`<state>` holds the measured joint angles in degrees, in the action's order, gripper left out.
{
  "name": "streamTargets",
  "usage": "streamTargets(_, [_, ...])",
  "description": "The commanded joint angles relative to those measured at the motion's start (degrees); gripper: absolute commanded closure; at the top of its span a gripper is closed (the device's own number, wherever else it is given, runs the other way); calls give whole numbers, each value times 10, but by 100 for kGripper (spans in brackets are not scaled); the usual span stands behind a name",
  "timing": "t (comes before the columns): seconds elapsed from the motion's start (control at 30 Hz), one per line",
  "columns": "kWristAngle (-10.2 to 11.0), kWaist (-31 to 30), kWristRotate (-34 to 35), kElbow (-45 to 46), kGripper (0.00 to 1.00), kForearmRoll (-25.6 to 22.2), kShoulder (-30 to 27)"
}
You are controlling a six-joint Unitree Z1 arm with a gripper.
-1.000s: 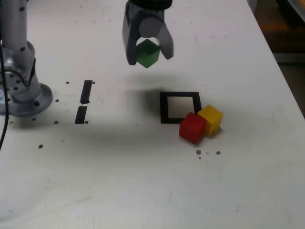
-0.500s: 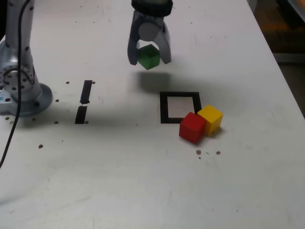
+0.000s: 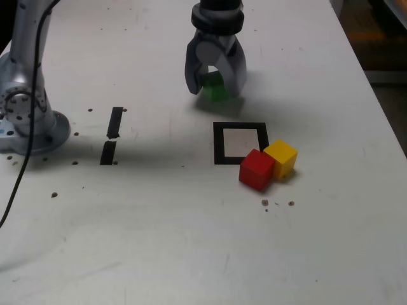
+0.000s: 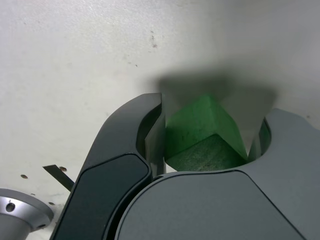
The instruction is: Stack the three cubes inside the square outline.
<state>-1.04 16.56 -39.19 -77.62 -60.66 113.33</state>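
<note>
My gripper (image 3: 216,89) is shut on the green cube (image 3: 215,86), low over the table just behind the square outline (image 3: 240,142). In the wrist view the green cube (image 4: 202,132) is pinched between the two dark fingers (image 4: 150,135), with its shadow close beneath it. The black tape square has a white centre with nothing in it. The red cube (image 3: 257,169) lies on the table at the outline's near right corner, overlapping the tape. The yellow cube (image 3: 281,157) touches the red one on the exterior view's right.
The arm's silver base (image 3: 28,114) stands at the exterior view's left. Two short black tape strips (image 3: 112,135) lie between the base and the outline. The table's right edge (image 3: 375,95) runs close by, with dark floor beyond.
The gripper has carried the green cube to the exterior view's right and down, from high above the table to just behind the outline. The red and yellow cubes have not moved.
</note>
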Motion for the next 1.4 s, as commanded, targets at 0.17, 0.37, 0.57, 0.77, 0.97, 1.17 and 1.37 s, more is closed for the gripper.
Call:
streamTargets(0.17, [15,4,-3,21,39,19,-4])
streamTargets(0.37, [18,4,1,22,17,24,-18])
streamTargets(0.57, [24,4,17,27,12,24,-36])
streamTargets(0.77, [24,-2,40,29,9,17,-67])
streamTargets(0.97, [21,-40,83,23,9,-10,-128])
streamTargets(1.17, [18,-112,126,19,9,-38,-169])
streamTargets(1.37, [19,-201,158,14,9,-48,-177])
